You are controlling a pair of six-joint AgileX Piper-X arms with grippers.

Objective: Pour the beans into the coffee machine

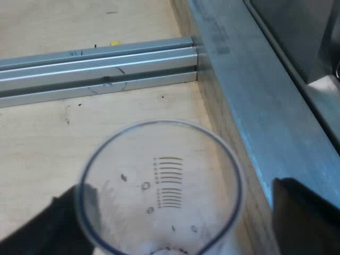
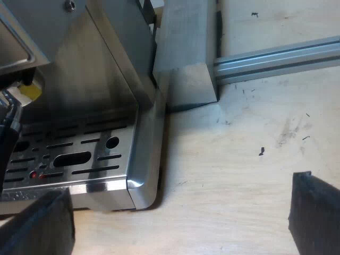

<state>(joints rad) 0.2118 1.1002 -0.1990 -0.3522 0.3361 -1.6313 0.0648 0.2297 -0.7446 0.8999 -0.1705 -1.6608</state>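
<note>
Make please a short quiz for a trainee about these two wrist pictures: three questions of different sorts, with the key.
1. True or false: the measuring glass is full of beans.
2. What stands between the fingers of the left pincer? A) a mug B) the measuring glass C) a tamper
3. Fill in: the right pincer, near the front of the coffee machine, is ____ (open or shut).
Key: 1 false, the glass looks almost empty; 2 B; 3 open, with nothing between its fingers.
</note>
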